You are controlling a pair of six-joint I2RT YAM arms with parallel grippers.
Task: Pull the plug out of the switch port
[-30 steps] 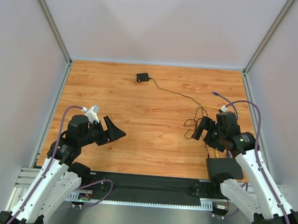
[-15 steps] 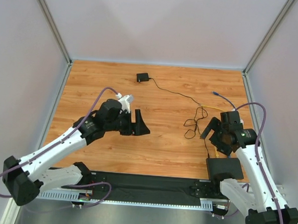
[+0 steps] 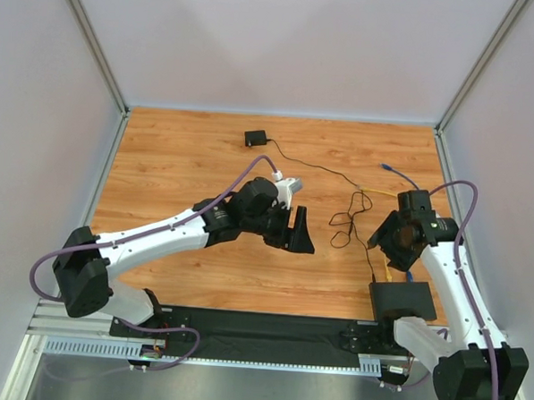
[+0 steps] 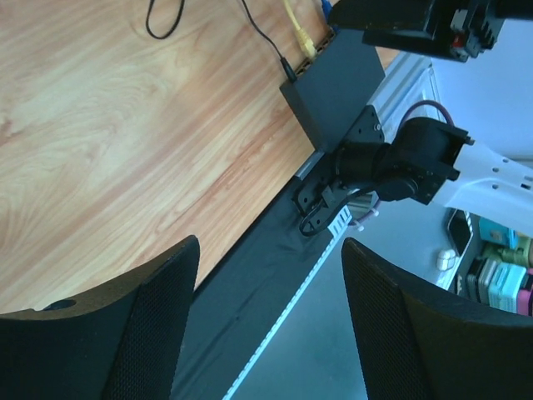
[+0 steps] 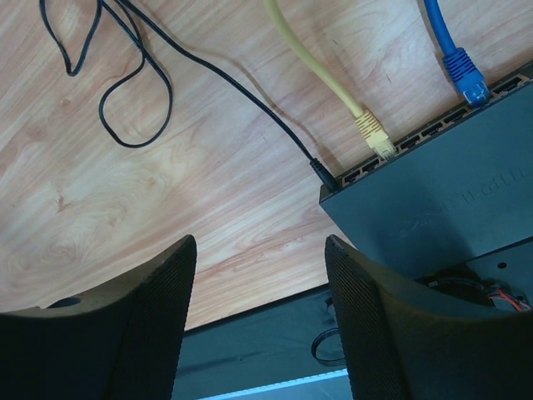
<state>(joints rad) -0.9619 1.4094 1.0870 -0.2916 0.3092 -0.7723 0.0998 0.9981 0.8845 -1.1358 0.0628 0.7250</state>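
The switch [image 3: 403, 301] is a flat black box at the near right table edge. In the right wrist view the switch [image 5: 450, 208] has a yellow plug [image 5: 373, 133], a blue plug [image 5: 465, 73] and a thin black cord's plug [image 5: 323, 175] in its ports. My right gripper [image 5: 260, 250] is open and empty, above the wood just left of the switch, and shows in the top view [image 3: 381, 237]. My left gripper [image 3: 301, 233] is open and empty over the table's middle. Its wrist view [image 4: 268, 250] shows the switch [image 4: 337, 83] ahead.
A small black adapter [image 3: 255, 138] lies at the back, its thin cord [image 3: 347, 213] looping toward the switch. Yellow [image 3: 370, 189] and blue [image 3: 392, 170] cables lie at the right. A black strip [image 3: 269, 326] runs along the near edge. Walls enclose three sides.
My left arm has swung from the near left out to the table's middle, toward the right. My right gripper has shifted a little to the right and turned above the wood by the switch.
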